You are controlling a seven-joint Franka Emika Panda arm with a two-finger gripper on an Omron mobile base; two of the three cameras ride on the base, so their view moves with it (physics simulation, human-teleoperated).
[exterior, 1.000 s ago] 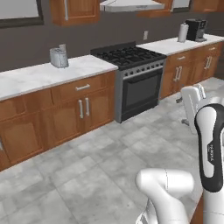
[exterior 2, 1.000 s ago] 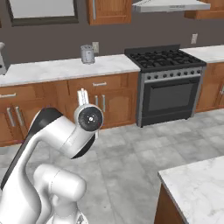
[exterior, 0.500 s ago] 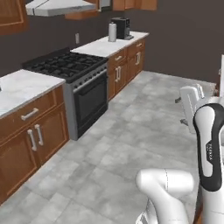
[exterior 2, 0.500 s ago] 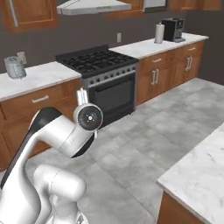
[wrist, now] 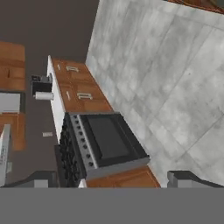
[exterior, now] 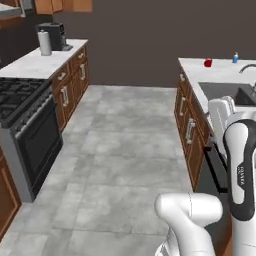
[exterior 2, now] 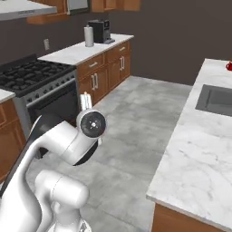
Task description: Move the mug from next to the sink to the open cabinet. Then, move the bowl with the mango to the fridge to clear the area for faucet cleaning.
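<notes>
A grey tiled floor [exterior: 120, 145] runs between two runs of brown wooden cabinets topped with white marble, under a dark wall. On the far side stands a black stove [exterior: 25, 130] with a gas hob, and beyond it a counter [exterior 2: 86, 50] carrying a paper towel roll [exterior: 45, 43] just beside a dark coffee machine [exterior: 56, 35]. On the near side a marble island counter [exterior 2: 199, 145] holds the sink [exterior 2: 216, 99], a dark grey recessed basin. The mug [exterior: 208, 63] is a small red shape standing on the marble past the far end of the sink, near the counter's corner; in the right base view its red edge [exterior 2: 229, 66] shows at the frame's border. Its handle is too small to make out. A small blue bottle [exterior: 235, 58] stands further along the same counter, well apart from the mug, and a curved bit of the faucet [exterior: 247, 67] rises by the basin. The white arm [exterior: 240, 165] is folded up close to the base, well away from the mug. In the hand view the gripper [wrist: 112, 178] looks sideways at the stove and floor, its two dark fingertips spread wide with nothing between them.
</notes>
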